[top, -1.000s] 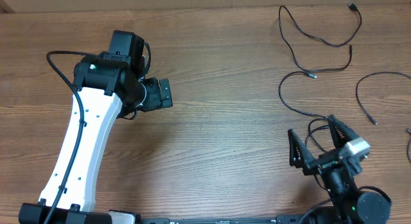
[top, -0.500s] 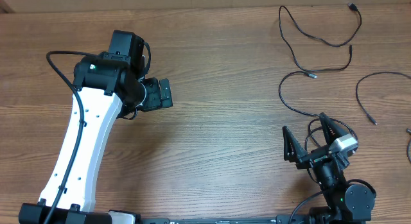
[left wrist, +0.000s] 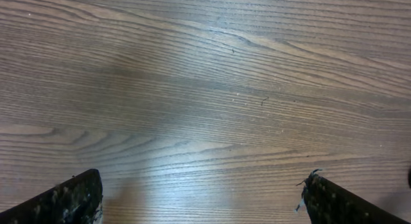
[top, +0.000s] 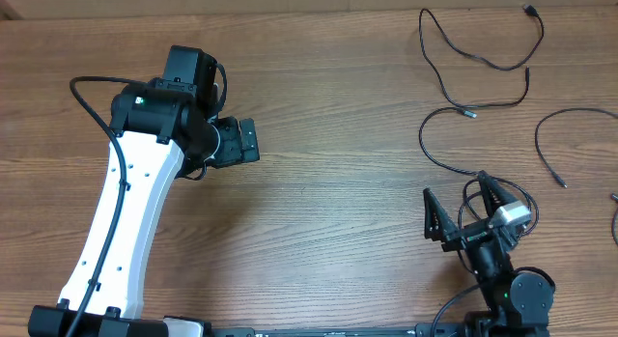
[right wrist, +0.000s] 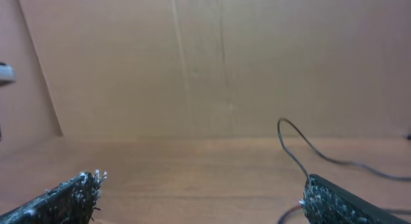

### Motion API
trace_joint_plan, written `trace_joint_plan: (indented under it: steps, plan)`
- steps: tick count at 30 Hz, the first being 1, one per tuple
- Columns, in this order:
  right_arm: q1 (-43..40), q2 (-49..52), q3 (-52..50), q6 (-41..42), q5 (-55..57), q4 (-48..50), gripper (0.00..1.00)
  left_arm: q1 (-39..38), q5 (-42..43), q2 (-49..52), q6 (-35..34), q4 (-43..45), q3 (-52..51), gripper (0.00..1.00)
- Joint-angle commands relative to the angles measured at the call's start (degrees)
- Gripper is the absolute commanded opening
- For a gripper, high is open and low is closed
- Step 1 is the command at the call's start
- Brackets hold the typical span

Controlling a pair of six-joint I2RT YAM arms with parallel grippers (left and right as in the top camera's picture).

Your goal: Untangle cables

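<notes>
Surface: wood-grain table (top: 338, 202).
Cables (top: 483, 62): separate black strands, upper right of the overhead frame.
Open room: broad wood between the arms.
Left gripper (top: 246, 142): jaws wide, holding nothing, left of centre.
Right gripper (top: 462, 206): jaws wide, holding nothing, lower right, near the closest strand.
Right wrist only: beige wall (right wrist: 192, 57).

Wood-grain table (left wrist: 212, 89) beneath two dark, scuffed fingers (left wrist: 64, 201), wide apart at the lower corners.
</notes>
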Motion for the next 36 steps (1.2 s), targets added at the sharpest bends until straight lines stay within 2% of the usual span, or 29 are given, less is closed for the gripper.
trace_joint_plan:
  steps: [1, 9, 17, 22, 26, 36]
  plan:
    - [-0.17, -0.52, -0.61, -1.6, 1.2, 0.2, 1.0, -0.33, -0.57, -0.13, -0.55, 0.09, 0.02, 0.99]
    - [-0.17, -0.52, -0.61, -5.7, 1.2, -8.24, 1.0, -0.33, -0.57, -0.13, -0.55, 0.09, 0.02, 0.99]
    - [-0.11, -0.52, -0.63, -11.41, 1.18, -8.35, 1.0, -0.33, -0.57, -0.13, -0.55, 0.09, 0.02, 1.0]
    - [-0.11, -0.52, -0.63, -11.21, 1.16, -8.41, 1.0, -0.33, -0.57, -0.13, -0.55, 0.09, 0.02, 1.0]
    - [-0.11, -0.52, -0.63, -7.15, 1.14, -8.17, 1.0, -0.33, -0.57, -0.13, -0.55, 0.09, 0.02, 0.99]
    - [-0.15, -0.52, -0.63, -7.21, 1.16, -8.02, 1.0, -0.33, -0.57, -0.13, -0.55, 0.09, 0.02, 1.0]
